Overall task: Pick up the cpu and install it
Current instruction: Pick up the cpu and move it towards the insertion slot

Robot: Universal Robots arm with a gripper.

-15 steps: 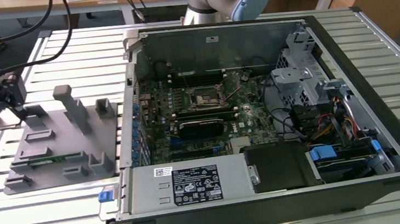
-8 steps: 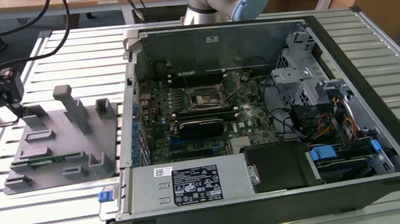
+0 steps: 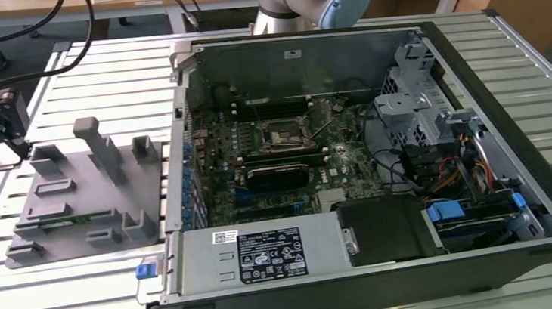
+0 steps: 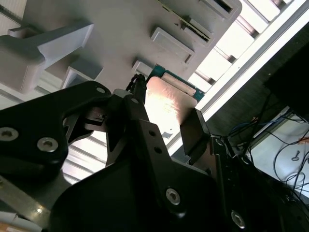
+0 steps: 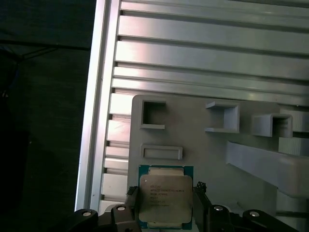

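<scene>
Right, the black gripper [image 5: 165,192] was clamped on the small square silvery-grey cpu [image 5: 165,202], held over the grey tray [image 5: 212,159]; the black square socket [image 3: 288,133] lay well off toward the exterior view's right.

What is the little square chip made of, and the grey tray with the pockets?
The cpu has a top that looks like bare metal: silvery, with a soft sheen. Its thin green rim looks like circuit board. The grey tray looks like matte plastic: dull and evenly coloured with moulded pockets, though that is only a guess.
</scene>
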